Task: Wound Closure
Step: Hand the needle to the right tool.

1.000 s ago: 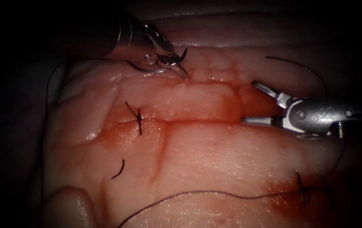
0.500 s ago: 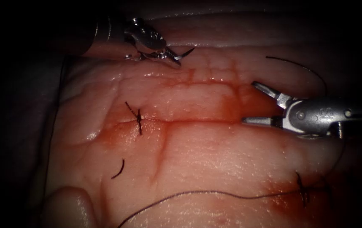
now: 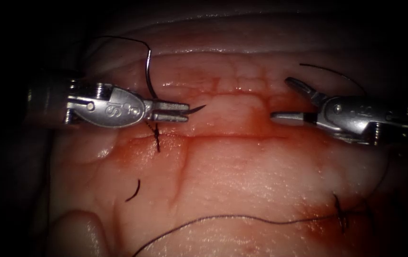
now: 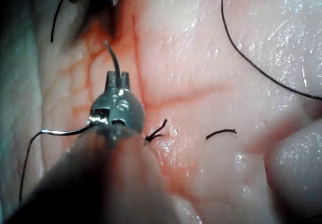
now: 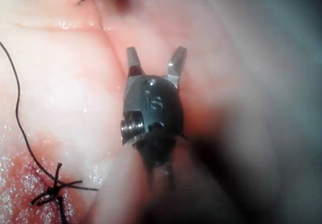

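My left tool (image 3: 186, 110) (image 4: 116, 78) lies level over the left part of the cut (image 3: 223, 136), its jaws shut on the curved needle (image 3: 197, 110) (image 4: 114, 62) a short way behind the tip. The tip points right, toward the right tool, and the needle is free of the tissue (image 3: 242, 176). Its body arcs up behind the jaws, and thread (image 3: 113, 39) trails from its tail. My right tool (image 3: 281, 98) (image 5: 156, 58) hovers above the cut's right end with its jaws open and nothing in them.
A tied stitch (image 3: 157, 139) (image 4: 156, 132) sits on the cut just under the left tool, another (image 3: 342, 215) (image 5: 54, 191) at the lower right. A cut end of thread (image 3: 133, 190) (image 4: 220, 132) lies loose. Long thread (image 3: 242, 218) crosses the near tissue. Red fluid (image 3: 256, 121) wets the cut.
The left tool came down from the far edge of the tissue to just above the cut, carrying the needle and turning level. The right tool rose slightly, jaws still open.
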You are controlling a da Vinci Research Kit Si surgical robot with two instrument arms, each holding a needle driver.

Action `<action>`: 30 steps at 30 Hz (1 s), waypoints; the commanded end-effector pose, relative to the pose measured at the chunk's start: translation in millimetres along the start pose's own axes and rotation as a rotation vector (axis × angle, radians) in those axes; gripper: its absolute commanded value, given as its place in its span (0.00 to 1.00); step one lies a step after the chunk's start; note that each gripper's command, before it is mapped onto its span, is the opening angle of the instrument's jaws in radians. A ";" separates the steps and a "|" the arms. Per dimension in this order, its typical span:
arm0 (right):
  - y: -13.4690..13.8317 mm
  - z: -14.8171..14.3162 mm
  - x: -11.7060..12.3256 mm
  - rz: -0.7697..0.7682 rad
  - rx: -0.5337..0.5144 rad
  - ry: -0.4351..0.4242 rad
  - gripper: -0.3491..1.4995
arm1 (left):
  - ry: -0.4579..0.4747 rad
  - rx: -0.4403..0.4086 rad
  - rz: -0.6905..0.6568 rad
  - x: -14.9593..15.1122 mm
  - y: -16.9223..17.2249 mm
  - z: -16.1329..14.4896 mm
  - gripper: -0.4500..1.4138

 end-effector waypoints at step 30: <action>-6.6 8.4 2.5 0.583 0.639 0.096 0.70 | 0.248 0.114 0.689 4.3 4.7 -0.9 0.00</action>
